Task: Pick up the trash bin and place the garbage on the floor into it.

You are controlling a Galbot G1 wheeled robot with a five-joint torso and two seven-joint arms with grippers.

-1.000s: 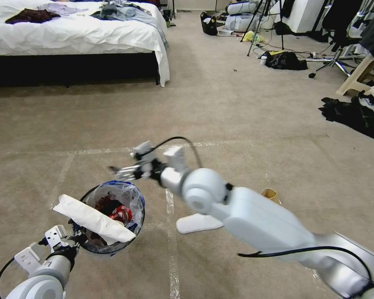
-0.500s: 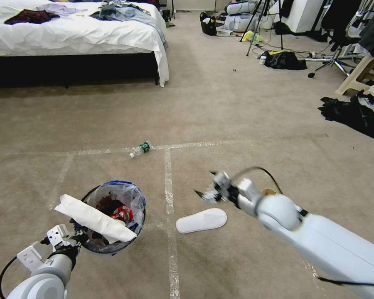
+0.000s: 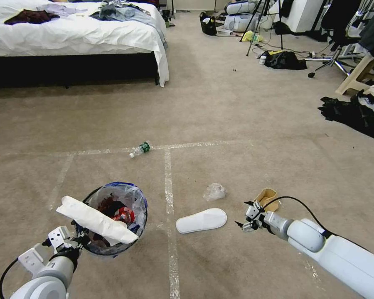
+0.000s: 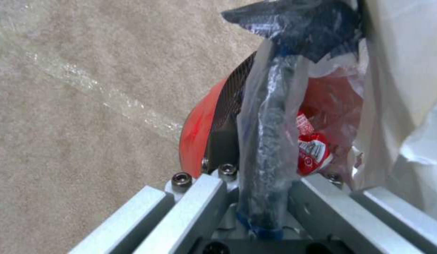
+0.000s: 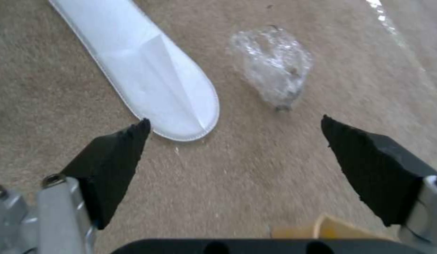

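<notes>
Beige floor (image 3: pixel 237 124), green-labelled bottle (image 3: pixel 140 149)

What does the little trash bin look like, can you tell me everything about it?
The trash bin is a small round bucket with a red base and black rim, lined with a clear crinkly bag edged in blue. It stands upright, with the left tool clamped on its near rim. Red wrappers lie inside, and a long white piece rests across its top.

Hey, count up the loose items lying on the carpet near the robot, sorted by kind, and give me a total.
Clear plastic bottle with green label: 1
Crumpled clear plastic wrap: 1
White flat slipper: 1
Brown cardboard piece: 1
Total: 4
</notes>
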